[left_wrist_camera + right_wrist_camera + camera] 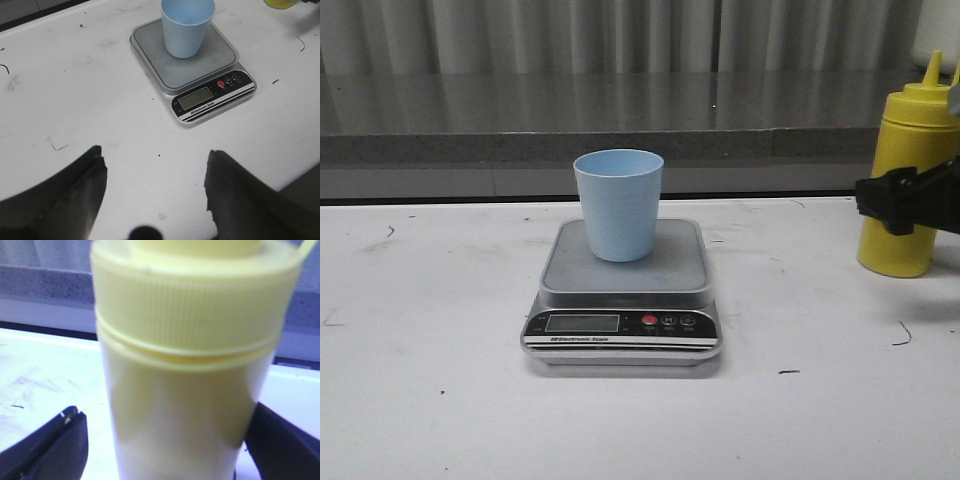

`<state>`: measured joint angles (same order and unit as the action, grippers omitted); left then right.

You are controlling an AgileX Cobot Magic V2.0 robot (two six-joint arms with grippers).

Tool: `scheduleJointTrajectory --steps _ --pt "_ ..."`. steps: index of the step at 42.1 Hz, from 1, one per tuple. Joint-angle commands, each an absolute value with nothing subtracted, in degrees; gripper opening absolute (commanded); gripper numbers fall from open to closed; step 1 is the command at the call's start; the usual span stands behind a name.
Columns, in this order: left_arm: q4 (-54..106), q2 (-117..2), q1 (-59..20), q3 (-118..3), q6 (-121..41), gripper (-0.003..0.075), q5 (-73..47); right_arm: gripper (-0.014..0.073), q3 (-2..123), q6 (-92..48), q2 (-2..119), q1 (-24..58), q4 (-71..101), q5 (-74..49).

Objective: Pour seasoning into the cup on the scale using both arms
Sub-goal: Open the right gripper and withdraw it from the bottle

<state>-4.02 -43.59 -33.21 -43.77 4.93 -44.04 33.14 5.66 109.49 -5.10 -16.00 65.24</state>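
Cup [618, 204]: upright on the scale [623, 296], mid-table.
Bottle [907, 190]: standing at the table's right edge, well apart from the scale.
Right gripper [892, 203]: fingers spread around the bottle's body, a gap showing on one side.
Left gripper [156, 192]: partly open above bare table, holding nothing.

Lighting's even and pretty bright from overhead on my end, white table [440, 400] almost washes out. Soft shadows only, a faint one under the scale [622, 300]. Front cam is sharp. Right wrist cam is badly blurred, the seasoning bottle [190, 365] fills the frame too close to focus. Left wrist fingers [65, 200] are dark smudges.
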Motion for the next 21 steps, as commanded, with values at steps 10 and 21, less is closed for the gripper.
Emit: scheduleJointTrajectory --steps 10,21 --pt "-4.1 -43.5 -33.5 -45.3 5.1 0.0427 -40.1 0.0646 27.1 12.0 84.2 -4.3 -11.9 39.2" --pt "-4.1 -43.5 -33.5 -45.3 5.1 0.0427 -40.1 0.0646 32.3 13.4 64.2 2.1 -11.9 -5.2"
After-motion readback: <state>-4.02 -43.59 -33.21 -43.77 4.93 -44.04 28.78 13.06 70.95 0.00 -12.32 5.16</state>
